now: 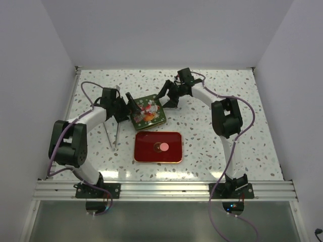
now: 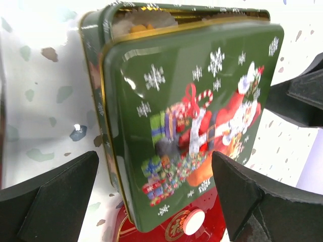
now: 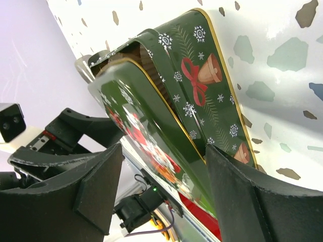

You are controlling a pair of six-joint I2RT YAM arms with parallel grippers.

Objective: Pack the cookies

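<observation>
Left gripper (image 2: 155,164) jaws wide apart, either side of green tin (image 2: 192,116), not touching. Right gripper (image 3: 164,151) jaws apart around tin's edge. Pink cookie (image 1: 164,146) on red tray (image 1: 144,154), just nearside of both grippers.

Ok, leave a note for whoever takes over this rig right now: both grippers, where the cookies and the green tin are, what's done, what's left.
Left gripper: open, jaws either side of the green tin at its left end.
Right gripper: jaws apart around the tin's far right corner; cannot tell if it grips.
Lid: lying on the tin but shifted, a gap along one edge; an orange cookie shows inside.
Red tray, just nearer than the tin: pink cookie on it.
Done: at least one cookie in, lid laid on.
Left: probably that pink cookie, then seating the lid.
</observation>
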